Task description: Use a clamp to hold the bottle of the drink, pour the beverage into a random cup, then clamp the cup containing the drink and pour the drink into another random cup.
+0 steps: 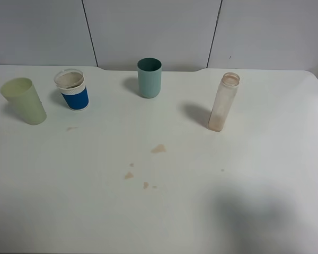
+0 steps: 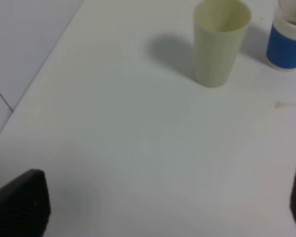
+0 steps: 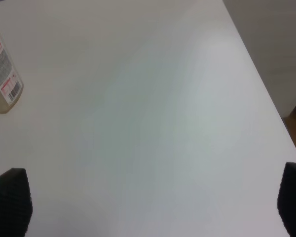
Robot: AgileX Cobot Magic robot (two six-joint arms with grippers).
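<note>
White tabletop (image 1: pixel 244 174) fills the scene, backed by a pale panelled wall (image 1: pixel 148 26). Take the teal cup (image 1: pixel 149 78) as the landmark: it stands upright near the table's far edge, about midway across. On the left arm's side of it stands the white cup with the blue sleeve (image 1: pixel 72 90), upright, with a brownish tint inside its rim. Further out the same way, just beside that cup but not touching it, is the pale yellow-green tumbler (image 1: pixel 24 100), upright, and whether it holds liquid cannot be told. On the right arm's side of the teal cup, well apart from it and a little nearer the camera, stands the clear bottle (image 1: pixel 223 102), uncapped, with a faint brown tint along much of its body. Several small brown spills (image 1: pixel 158 148) dot the table in front of the teal cup.

No arm appears in the high view. The left gripper (image 2: pixel 160 202) has its fingers spread wide over bare table, holding nothing. The right gripper (image 3: pixel 153 202) is likewise spread wide and empty, the bottle's labelled side at the edge of its view.
</note>
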